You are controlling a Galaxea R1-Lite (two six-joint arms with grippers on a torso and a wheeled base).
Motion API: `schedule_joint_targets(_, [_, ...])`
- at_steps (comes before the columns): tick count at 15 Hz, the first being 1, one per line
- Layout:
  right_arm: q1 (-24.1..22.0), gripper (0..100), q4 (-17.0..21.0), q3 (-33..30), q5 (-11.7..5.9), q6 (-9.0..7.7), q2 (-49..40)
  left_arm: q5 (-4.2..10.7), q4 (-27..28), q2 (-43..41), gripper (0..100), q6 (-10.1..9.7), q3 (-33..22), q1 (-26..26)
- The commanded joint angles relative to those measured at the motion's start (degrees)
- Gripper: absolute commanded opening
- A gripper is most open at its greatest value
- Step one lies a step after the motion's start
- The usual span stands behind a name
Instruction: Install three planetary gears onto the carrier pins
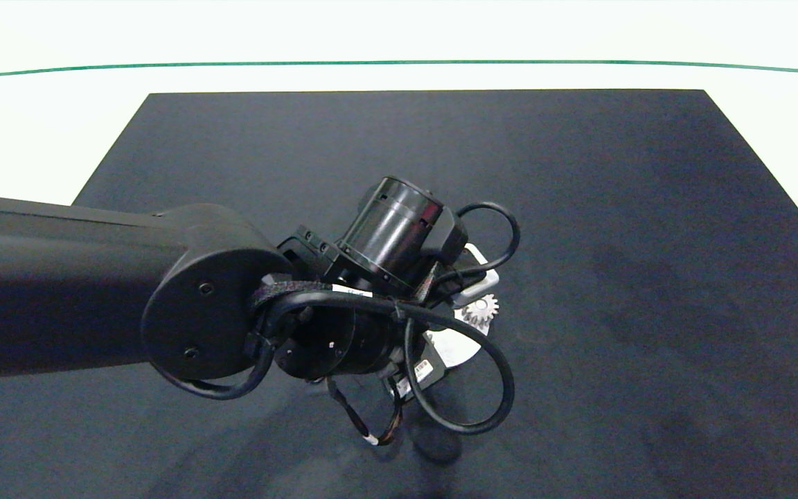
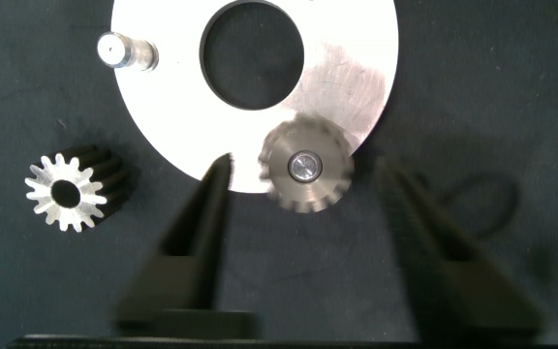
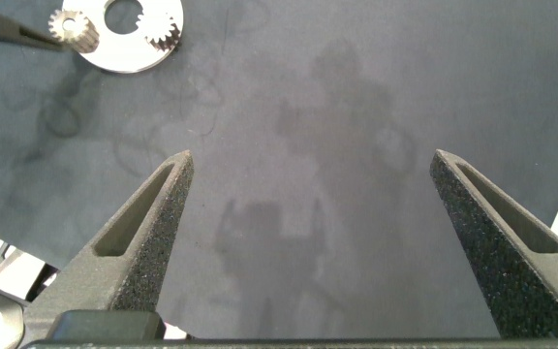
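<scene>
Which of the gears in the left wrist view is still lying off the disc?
The gear on the dark mat beside the disc, clear of its rim. The other gear sits on a pin at the disc's edge, between the open left hand's fingers.

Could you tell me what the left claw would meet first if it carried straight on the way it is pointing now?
Most likely the planetary gear seated on a carrier pin at the white disc's edge. The left claw is open, its fingers straddling that gear. Depth is unclear, so the fingertips might reach the dark mat alongside it first.
</scene>
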Motion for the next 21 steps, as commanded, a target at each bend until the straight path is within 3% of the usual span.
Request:
schedule_joint_targets(1, [0.01,100,0.24,0.05,-0.12,-0.03,0.05,0.05,0.26,-0.65,100,0.20,-0.27,-0.17])
schedule_joint_targets(2, [0.01,100,0.24,0.05,-0.12,-0.03,0.05,0.05,0.35,-1.01,100,0.20,-0.97,-0.09])
schedule_joint_targets(3, [0.01,100,0.15,0.05,-0.03,-0.12,0.05,0.05,2.37,-1.80,100,0.63,-5.19,0.18])
schedule_joint_targets(6, [0.01,100,0.15,0.05,-0.03,-0.03,0.14,0.05,15.90,-1.18,100,0.63,-18.64,3.96])
schedule_joint_targets(7, [0.01,100,0.15,0.05,0.14,-0.03,0.14,0.05,16.96,-0.92,100,0.63,-20.31,5.80])
schedule_joint_targets(14, [-0.08,100,0.15,-0.21,0.23,0.05,0.05,0.40,16.52,2.77,100,0.46,-19.61,11.43])
schedule_joint_targets(18, [-0.08,100,0.15,-0.39,0.23,0.05,0.05,0.40,11.51,4.62,100,0.28,-17.23,11.60])
schedule_joint_targets(21, [-0.08,100,0.15,-0.21,0.32,0.05,0.05,0.32,6.50,3.65,100,0.28,-11.78,11.69])
